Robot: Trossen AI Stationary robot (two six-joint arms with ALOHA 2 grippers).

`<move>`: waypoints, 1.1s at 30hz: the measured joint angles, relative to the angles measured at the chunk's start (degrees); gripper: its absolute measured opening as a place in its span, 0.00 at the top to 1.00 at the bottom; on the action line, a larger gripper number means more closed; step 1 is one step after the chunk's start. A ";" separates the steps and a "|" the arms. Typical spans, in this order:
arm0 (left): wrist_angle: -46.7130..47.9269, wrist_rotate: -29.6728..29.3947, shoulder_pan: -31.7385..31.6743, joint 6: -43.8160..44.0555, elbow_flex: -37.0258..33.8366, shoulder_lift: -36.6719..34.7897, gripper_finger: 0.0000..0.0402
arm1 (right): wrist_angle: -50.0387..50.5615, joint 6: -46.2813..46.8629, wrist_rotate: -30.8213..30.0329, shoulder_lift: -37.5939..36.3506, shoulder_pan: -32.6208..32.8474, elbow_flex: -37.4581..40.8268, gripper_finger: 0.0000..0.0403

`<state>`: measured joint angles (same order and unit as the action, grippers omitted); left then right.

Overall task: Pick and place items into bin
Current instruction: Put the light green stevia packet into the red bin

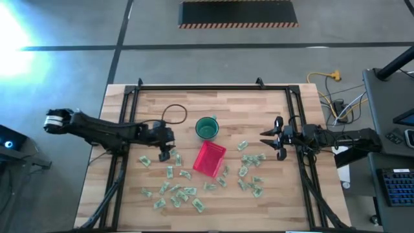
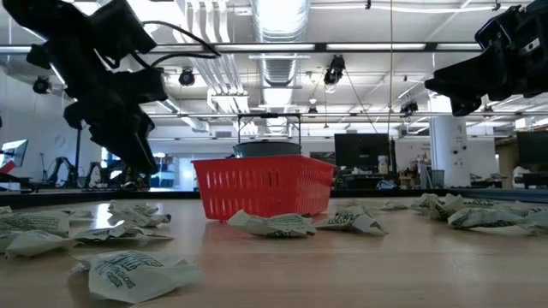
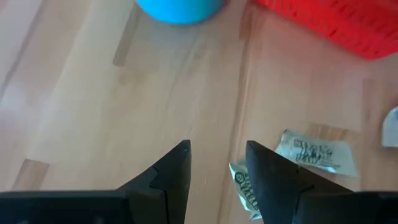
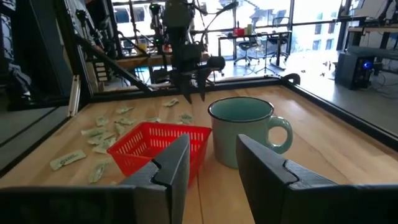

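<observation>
Left hand (image 1: 164,154) hangs over the wooden desk (image 1: 187,103) in the high view, just to the left of the red bin (image 1: 209,159), its fingers pointing down over the upper edge of the scattered items (image 1: 174,192), with one wrapped piece close beside it. Right hand (image 1: 266,138) waits near the desk's right side, fingers spread apart and empty, pointing toward the green cup (image 1: 206,128), with another cluster of items just below it. From the low view, the left hand (image 2: 144,168) hovers above the desk surface to the left of the bin (image 2: 264,186), nothing held, while wrapped pieces (image 2: 272,224) lie flat in front of the bin and off to both sides; the right hand is up at the top right corner, well clear of the desk. Through the left wrist view, the left hand (image 3: 216,163) is narrowly parted and empty, with one wrapped piece (image 3: 244,186) lying partly under one finger and another (image 3: 314,152) just beside it; the bin (image 3: 329,25) sits farther ahead. Through the right wrist view, the right hand (image 4: 211,154) is open with the cup (image 4: 244,130) and bin (image 4: 155,144) ahead of it.
</observation>
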<state>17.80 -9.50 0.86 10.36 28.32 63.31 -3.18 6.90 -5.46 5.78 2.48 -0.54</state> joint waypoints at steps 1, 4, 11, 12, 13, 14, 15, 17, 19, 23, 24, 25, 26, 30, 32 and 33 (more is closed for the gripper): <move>0.03 0.01 0.00 0.56 0.49 0.89 0.66 | -0.01 0.00 0.07 0.02 0.01 0.00 0.69; 1.35 0.13 0.07 2.71 1.61 3.27 0.66 | -0.01 0.00 0.11 0.05 0.00 0.00 0.69; 3.99 0.28 0.10 6.64 1.42 5.41 0.66 | -0.02 0.00 0.09 0.07 0.00 0.00 0.69; 4.29 0.43 0.16 7.31 1.39 5.53 0.66 | -0.02 0.00 0.09 0.07 0.00 0.00 0.69; 4.31 0.65 0.31 7.71 1.32 5.56 0.66 | -0.02 0.00 0.10 0.07 0.01 0.00 0.69; 4.29 1.31 0.38 8.33 1.32 5.57 0.66 | -0.04 0.00 0.07 0.07 0.00 0.00 0.69; 4.27 1.79 0.44 8.79 1.32 5.56 0.66 | -0.03 -0.06 0.10 0.07 0.02 0.00 0.69; 4.23 2.50 0.46 9.39 1.32 5.73 0.66 | -0.04 -0.27 0.08 0.07 0.00 0.00 0.69; 4.26 2.54 0.48 10.24 1.30 5.70 0.66 | -0.02 -0.45 0.09 0.07 0.02 0.00 0.69; 4.20 3.12 0.86 10.41 1.17 5.70 0.66 | -0.02 -1.33 0.04 0.07 0.00 0.00 0.69; 4.18 3.16 0.95 10.69 1.09 5.74 0.66 | -0.03 -1.37 -0.03 0.06 0.00 0.00 0.69; 4.16 3.20 0.96 11.34 0.97 5.94 0.66 | -0.03 -1.43 -0.02 0.05 0.00 0.00 0.69; 4.16 3.21 0.96 11.80 0.75 6.04 0.66 | -0.02 -1.47 -0.04 0.05 0.00 0.00 0.69; 3.00 4.15 1.06 12.24 0.39 7.33 0.66 | -0.02 -1.22 -0.04 0.07 0.02 0.00 0.69; 2.85 4.72 1.07 13.28 0.35 8.42 0.66 | -0.06 -1.06 -0.06 0.05 0.00 0.00 0.69; 2.47 4.96 1.07 13.34 0.34 9.19 0.66 | -0.04 -1.05 -0.04 0.05 0.02 0.00 0.69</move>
<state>20.26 -4.53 1.93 23.70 28.67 72.50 -3.22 5.85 -5.50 5.83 2.50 -0.54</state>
